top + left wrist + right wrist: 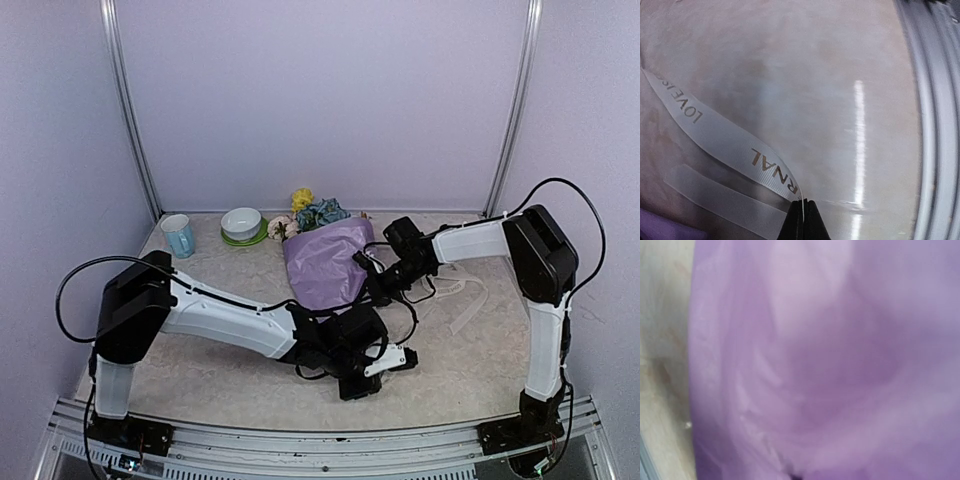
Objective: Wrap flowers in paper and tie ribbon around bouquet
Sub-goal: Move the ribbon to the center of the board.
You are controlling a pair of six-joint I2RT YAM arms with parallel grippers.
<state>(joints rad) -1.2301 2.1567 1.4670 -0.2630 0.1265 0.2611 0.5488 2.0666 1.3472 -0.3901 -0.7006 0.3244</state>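
Two closed grippers: near the table's (210,365) front edge my left gripper (802,210) pinches the ribbon (725,137) for tying; mid-table my right gripper (380,283) bears on the paper (325,262), I judge to keep the wrap shut; the flowers (315,212) poke toward the far edge.

On the marbled bench (200,375), the lilac paper-wrapped bouquet (325,262) lies central, flower heads rearward, with the white bowl on green saucer (242,222) behind-left, the pale blue mug (178,236) farther left, and the cream-white flat ribbon (468,308) on its right.
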